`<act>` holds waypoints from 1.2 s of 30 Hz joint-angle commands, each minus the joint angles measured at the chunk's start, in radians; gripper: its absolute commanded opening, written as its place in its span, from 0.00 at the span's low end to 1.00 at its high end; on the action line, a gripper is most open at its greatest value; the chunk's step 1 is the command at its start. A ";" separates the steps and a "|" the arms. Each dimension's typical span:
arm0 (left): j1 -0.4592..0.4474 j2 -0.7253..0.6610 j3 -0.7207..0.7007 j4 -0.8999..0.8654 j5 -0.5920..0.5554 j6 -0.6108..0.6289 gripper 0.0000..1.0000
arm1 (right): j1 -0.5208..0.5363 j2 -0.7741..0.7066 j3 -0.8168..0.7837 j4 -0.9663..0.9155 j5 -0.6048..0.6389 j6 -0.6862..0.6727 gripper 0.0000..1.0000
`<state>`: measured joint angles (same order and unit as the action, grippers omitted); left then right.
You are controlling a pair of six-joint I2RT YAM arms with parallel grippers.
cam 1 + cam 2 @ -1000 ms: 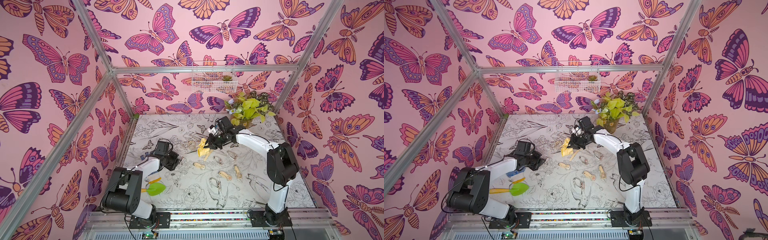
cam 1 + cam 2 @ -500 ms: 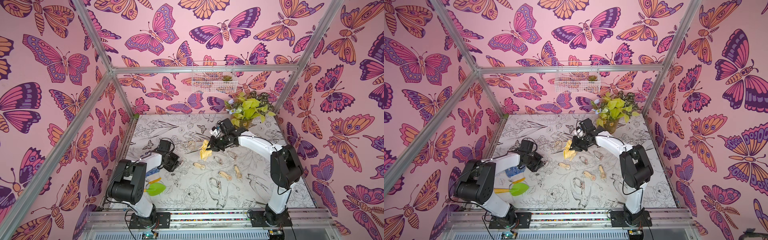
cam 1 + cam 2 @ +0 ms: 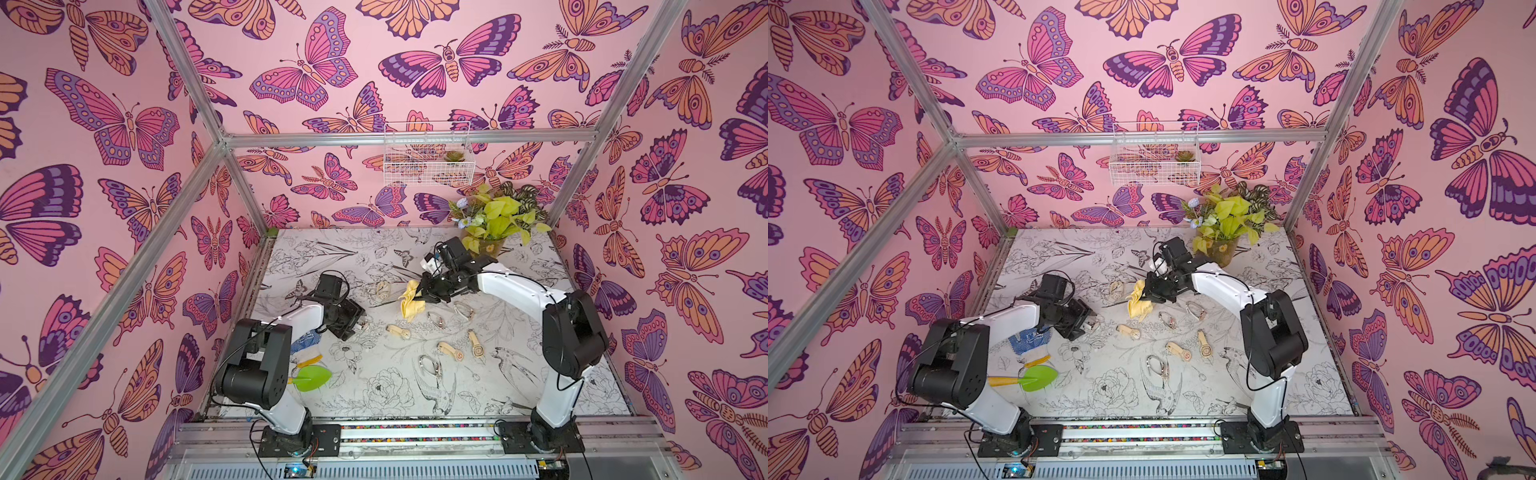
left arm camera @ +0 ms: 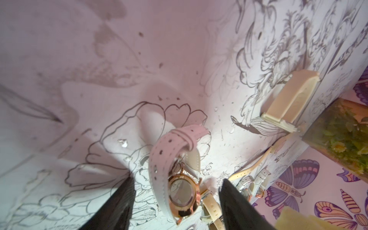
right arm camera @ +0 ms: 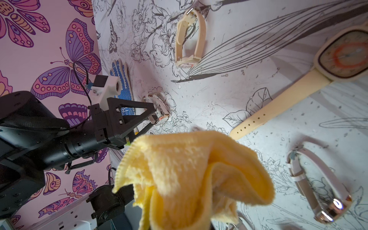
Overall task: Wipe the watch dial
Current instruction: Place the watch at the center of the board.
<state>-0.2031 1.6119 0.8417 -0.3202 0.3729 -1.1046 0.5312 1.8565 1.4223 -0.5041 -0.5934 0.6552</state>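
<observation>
**Left gripper [image 4: 177,179] has spread its jaws since the earlier frames; the white-strap watch [image 4: 183,191] rests on the table [image 3: 374,395] between them, touched by neither.**
Left fingers [image 4: 119,203] are cut off by the left wrist view's lower edge; glare hides the dial markings. Right gripper [image 3: 422,293] is clamped on the yellow cloth [image 5: 189,169], which hides its fingers and hangs apart from the watch. Bare table lies open toward the front rail [image 3: 415,430]; other watches [image 3: 398,331] lie beyond the left fingertips.
</observation>
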 commanded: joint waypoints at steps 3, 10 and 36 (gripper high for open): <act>0.001 -0.054 0.038 -0.145 -0.029 0.041 0.95 | 0.007 -0.022 0.010 0.022 0.013 0.019 0.00; -0.008 -0.057 0.143 -0.244 -0.041 0.155 1.00 | 0.007 -0.019 0.017 0.023 0.021 0.029 0.00; -0.127 0.240 0.564 -0.327 -0.224 0.554 0.94 | -0.043 -0.110 -0.016 -0.128 0.050 -0.035 0.00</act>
<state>-0.3077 1.8172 1.3594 -0.6037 0.1974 -0.6243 0.5011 1.7718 1.4223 -0.5961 -0.5529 0.6453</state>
